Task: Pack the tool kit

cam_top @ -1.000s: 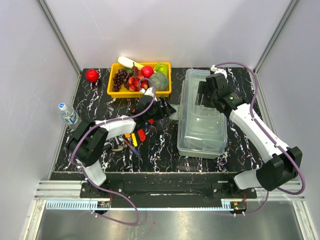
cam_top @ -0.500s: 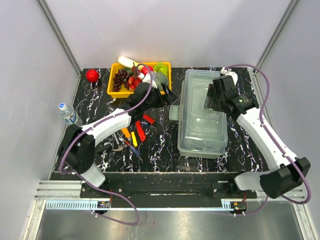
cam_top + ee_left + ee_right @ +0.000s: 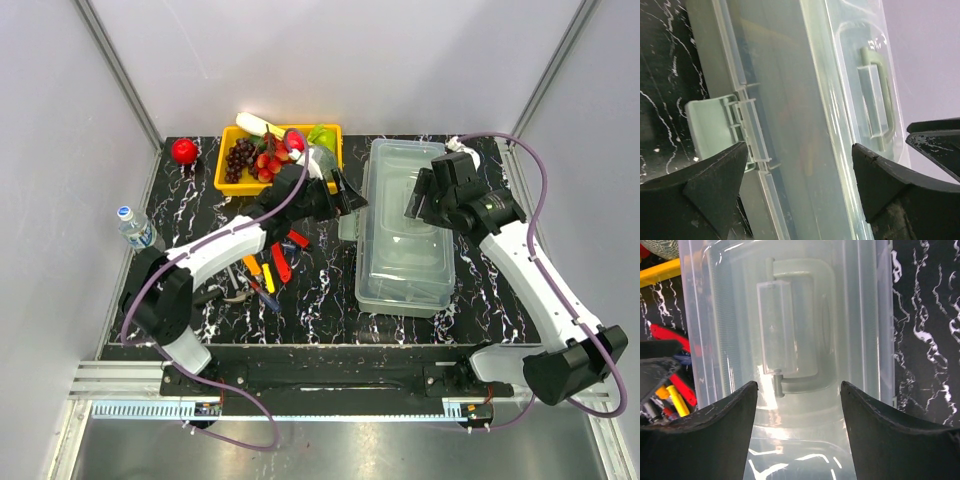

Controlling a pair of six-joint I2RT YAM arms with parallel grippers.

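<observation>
Since the earlier frame, the left gripper [image 3: 345, 196] has been advanced to the toolbox's [image 3: 405, 255] left wall, fingers [image 3: 715, 190] apart beside the flat green latch [image 3: 712, 127]. The right gripper [image 3: 418, 200], fingers likewise apart, is held over the moulded handle [image 3: 785, 335]. The toolbox — translucent, smooth, rectangular — is seated right of centre on the black marbled surface [image 3: 320, 290].

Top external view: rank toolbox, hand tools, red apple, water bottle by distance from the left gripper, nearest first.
From the left gripper:
1. toolbox, immediately right
2. hand tools, nearer the bases, left
3. red apple, far left corner
4. water bottle, left edge
</observation>
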